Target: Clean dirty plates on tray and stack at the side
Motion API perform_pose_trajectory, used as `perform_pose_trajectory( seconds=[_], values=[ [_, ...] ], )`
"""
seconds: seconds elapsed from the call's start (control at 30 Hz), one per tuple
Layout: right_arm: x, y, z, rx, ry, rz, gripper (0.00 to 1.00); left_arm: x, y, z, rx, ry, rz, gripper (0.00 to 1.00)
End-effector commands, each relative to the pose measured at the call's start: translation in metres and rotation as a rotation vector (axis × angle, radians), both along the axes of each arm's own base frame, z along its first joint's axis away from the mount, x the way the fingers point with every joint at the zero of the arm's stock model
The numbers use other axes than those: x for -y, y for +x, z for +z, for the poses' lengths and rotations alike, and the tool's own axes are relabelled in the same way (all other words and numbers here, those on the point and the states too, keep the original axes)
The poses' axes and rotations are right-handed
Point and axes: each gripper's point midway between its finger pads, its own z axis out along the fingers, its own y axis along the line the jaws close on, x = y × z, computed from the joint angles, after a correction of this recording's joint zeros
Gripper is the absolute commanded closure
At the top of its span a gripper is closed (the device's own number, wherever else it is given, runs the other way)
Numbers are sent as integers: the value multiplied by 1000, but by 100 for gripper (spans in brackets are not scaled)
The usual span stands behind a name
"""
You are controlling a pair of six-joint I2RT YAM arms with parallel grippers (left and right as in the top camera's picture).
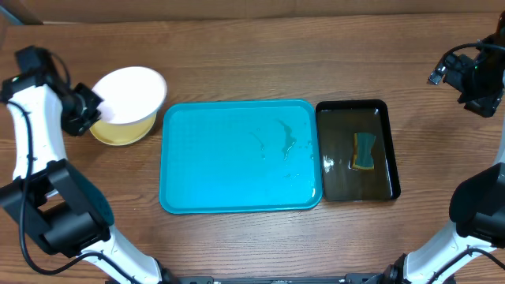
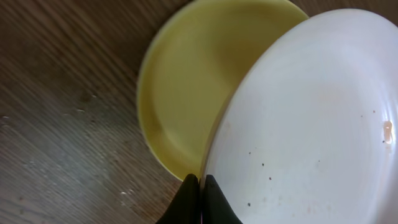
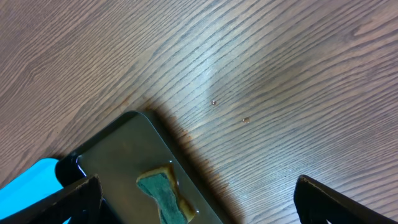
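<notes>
Far left, my left gripper [image 2: 200, 186] pinches the near rim of the white plate [image 2: 311, 124], its two dark fingers pressed together on the edge. The white plate is tilted over the yellow plate [image 2: 186, 93] and covers its far part. I cannot tell whether the two plates touch. Small dark specks and one pale orange spot mark the white plate's face. Both plates are over the wooden table [image 1: 237, 63], just left of the turquoise tray [image 1: 229, 158] and off it.

The turquoise tray lies flat at the centre, with thin wet streaks toward its right side. Just beside it on the right is the black tray [image 1: 387, 110], which holds shallow liquid and a sponge [image 1: 364, 151], green on top with a yellow underside.

Far right, my right gripper [image 3: 196, 183] hangs above bare wood near a corner of the black tray, its fingers spread wide with nothing between them.
</notes>
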Motion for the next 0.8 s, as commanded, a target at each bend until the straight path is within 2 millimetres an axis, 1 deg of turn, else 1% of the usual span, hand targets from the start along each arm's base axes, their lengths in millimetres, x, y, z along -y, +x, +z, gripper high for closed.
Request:
perform_pose_trajectory(
  seconds=[0.0, 0.1, 0.23, 0.27, 0.3, 0.33, 0.37, 0.4, 0.43, 0.5, 0.57, 0.63, 0.73, 0.77],
  values=[
    [1, 1, 8, 23, -6, -6, 0, -24, -10, 2, -5, 73, 74, 96],
    [1, 1, 8, 23, -6, -6, 0, -41, -14, 2, -7, 118, 121, 96],
    [1, 1, 8, 23, -6, -6, 0, -44, -8, 4, 20, 130, 122, 95],
    [1, 1, 8, 23, -6, -6, 0, -44, -7, 4, 22, 131, 120, 92],
    [1, 1, 8, 23, -6, -6, 0, -42, -6, 4, 23, 127, 117, 83],
    [1, 1, 8, 24, -7, -6, 0, -40, -6, 4, 24, 119, 111, 61],
    [1, 1, 8, 23, -6, -6, 0, -37, -5, 4, 27, 109, 103, 43],
    [1, 1, 8, 23, -6, -6, 0, -35, -5, 3, 30, 97, 93, 27],
    [1, 1, 8, 23, -6, -6, 0, -32, -4, 3, 34, 83, 83, 17],
    [1, 1, 8, 23, -6, -6, 0, -20, 1, 4, 62, 32, 28, 9],
    [1, 1, 8, 23, -6, -6, 0, -2, 11, 7, 113, -37, -72, 8],
    [1, 1, 8, 23, -6, -6, 0, 23, 21, 13, 179, -117, -190, 6],
    [1, 1, 8, 23, -6, -6, 0, 50, 30, 19, 227, -169, -301, 2],
    [1, 1, 8, 23, -6, -6, 0, 56, 31, 19, 224, -169, -317, 0]
  ],
)
